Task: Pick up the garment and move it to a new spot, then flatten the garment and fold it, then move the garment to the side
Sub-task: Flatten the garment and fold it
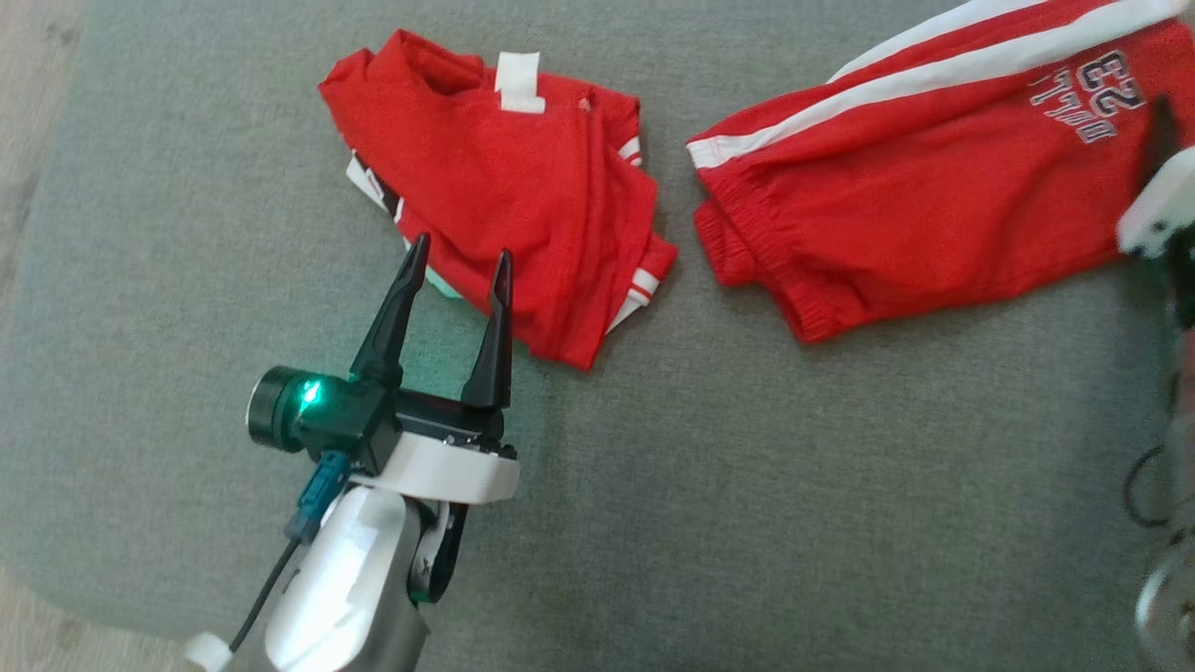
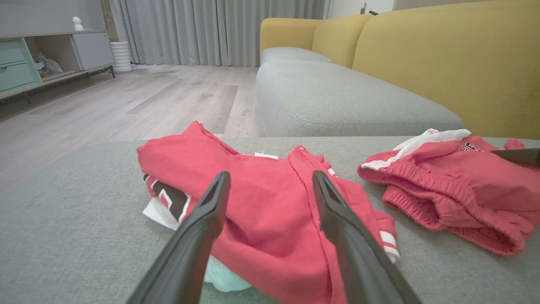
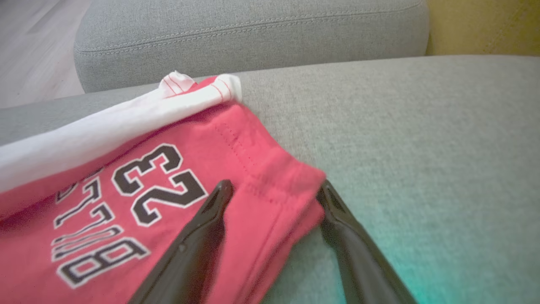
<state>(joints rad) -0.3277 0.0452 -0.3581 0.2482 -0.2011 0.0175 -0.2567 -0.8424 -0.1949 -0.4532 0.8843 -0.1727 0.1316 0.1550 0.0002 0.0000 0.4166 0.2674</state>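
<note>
Red shorts (image 1: 915, 187) with white side stripes and a "23" print lie spread at the right of the grey cushion (image 1: 747, 513). My right gripper (image 3: 275, 185) is open, its fingers straddling the hem corner of the shorts (image 3: 126, 202); it is blurred at the right edge (image 1: 1160, 126) of the head view. A folded red garment (image 1: 523, 196) with white trim lies at the upper left. My left gripper (image 1: 462, 247) stands open at that garment's near edge, fingers over its fabric (image 2: 261, 198), holding nothing (image 2: 271, 175).
The cushion's left edge curves away toward pale wood floor (image 2: 126, 97). A yellow sofa back (image 2: 443, 63) rises behind the shorts (image 2: 455, 198), with another grey seat cushion (image 2: 337, 97) beyond. A low cabinet (image 2: 42, 59) stands far across the room. Bare cushion lies in front of both garments.
</note>
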